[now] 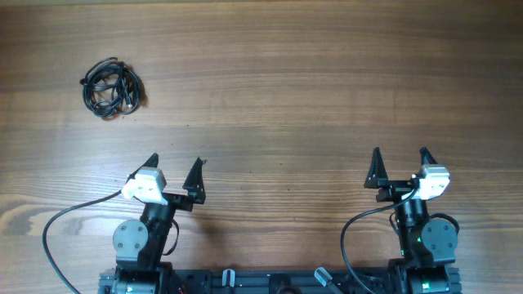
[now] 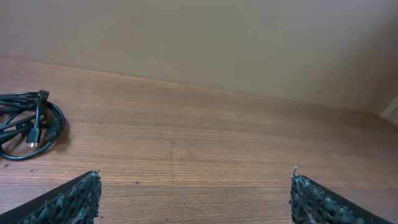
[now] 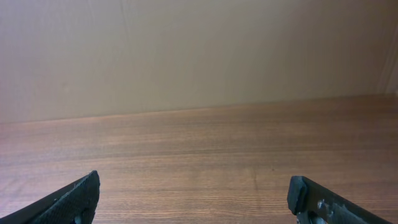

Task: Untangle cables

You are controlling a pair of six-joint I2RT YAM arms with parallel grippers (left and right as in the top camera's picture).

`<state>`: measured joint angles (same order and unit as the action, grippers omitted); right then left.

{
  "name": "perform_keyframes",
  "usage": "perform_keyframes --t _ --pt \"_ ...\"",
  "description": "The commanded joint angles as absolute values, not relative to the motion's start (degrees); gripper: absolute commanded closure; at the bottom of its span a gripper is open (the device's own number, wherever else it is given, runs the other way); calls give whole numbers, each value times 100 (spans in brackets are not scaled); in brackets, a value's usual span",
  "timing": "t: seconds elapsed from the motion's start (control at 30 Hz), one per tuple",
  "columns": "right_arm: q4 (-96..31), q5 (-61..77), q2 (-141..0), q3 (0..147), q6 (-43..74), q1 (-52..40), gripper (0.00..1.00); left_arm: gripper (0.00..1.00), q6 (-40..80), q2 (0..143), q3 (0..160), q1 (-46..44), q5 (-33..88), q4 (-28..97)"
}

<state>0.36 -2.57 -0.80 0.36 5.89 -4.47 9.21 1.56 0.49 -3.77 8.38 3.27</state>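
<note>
Lying bundled, untouched: the cables (image 1: 113, 87)

1. I see a wooden table (image 1: 327, 90) filling the whole overhead view, brown, its grain running left to right.
2. In both wrist views I see a plain beige wall (image 2: 217, 37) rising just behind the table's far edge.
3. The light falls soft and even across the wood.

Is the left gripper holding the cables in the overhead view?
No, the left gripper is open and empty, and the cables lie apart from it on the table.
</note>
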Motion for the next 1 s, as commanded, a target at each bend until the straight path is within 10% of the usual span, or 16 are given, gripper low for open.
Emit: perform_keyframes --t 0.0,0.97 --pt "56 -200 -108 30 506 -464 0 0 810 169 34 -401 908 364" --pt "54 -200 -108 30 508 -464 0 0 1852 180 674 -401 808 462"
